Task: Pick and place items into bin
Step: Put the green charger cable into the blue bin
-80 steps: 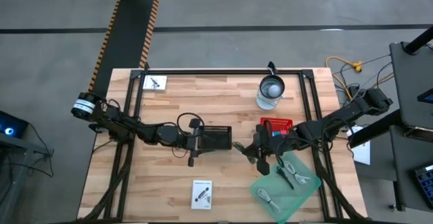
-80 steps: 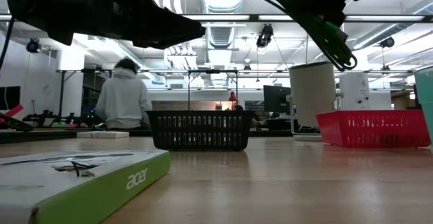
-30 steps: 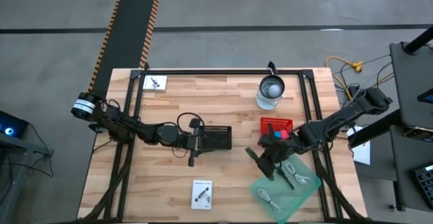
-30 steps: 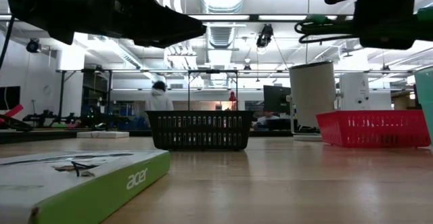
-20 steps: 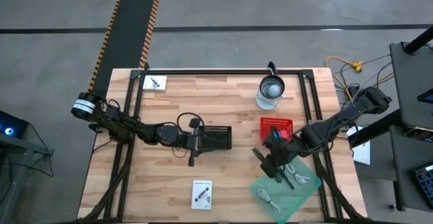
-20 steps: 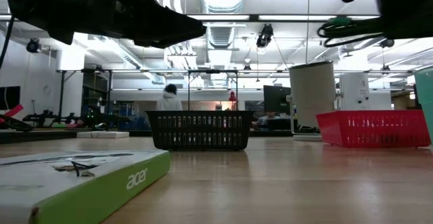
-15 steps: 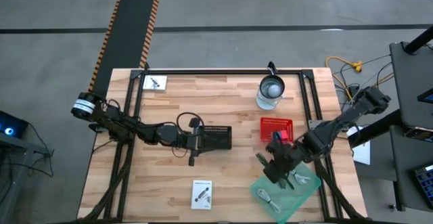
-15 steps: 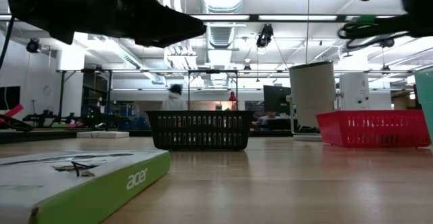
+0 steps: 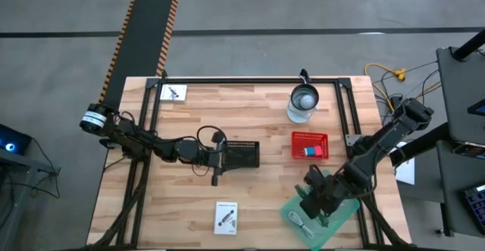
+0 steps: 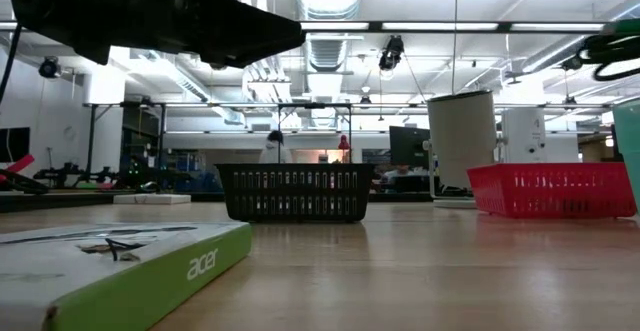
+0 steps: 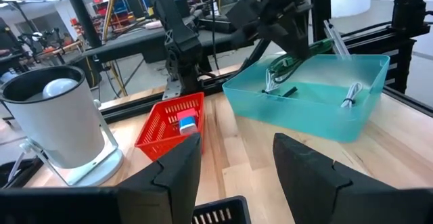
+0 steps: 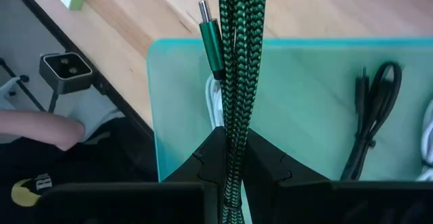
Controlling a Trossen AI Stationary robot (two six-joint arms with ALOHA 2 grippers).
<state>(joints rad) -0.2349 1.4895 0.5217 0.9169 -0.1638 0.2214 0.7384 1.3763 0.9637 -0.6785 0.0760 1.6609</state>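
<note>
Right claw (image 12: pixel 230 158) clamps green braided cable (image 12: pixel 238 68) | long axis fwd, plug end out | over teal bin (image 12: pixel 304 102)

On the table (image 9: pixel 258 122), a mesh basket (image 9: pixel 243 154) sits centre, a small basket (image 9: pixel 310 145) to its right, a bin (image 9: pixel 322 213) nearer the front-right corner holding cables (image 12: pixel 371 116).

Bright overhead lighting, glaring ceiling lamps, sharp.

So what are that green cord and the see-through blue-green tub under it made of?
The green cord looks like braided fabric sleeving, matte with a herringbone weave, ending in a shiny metal plug. The tub appears to be smooth translucent plastic: light passes through its walls and the wood tabletop shows faintly.
</note>
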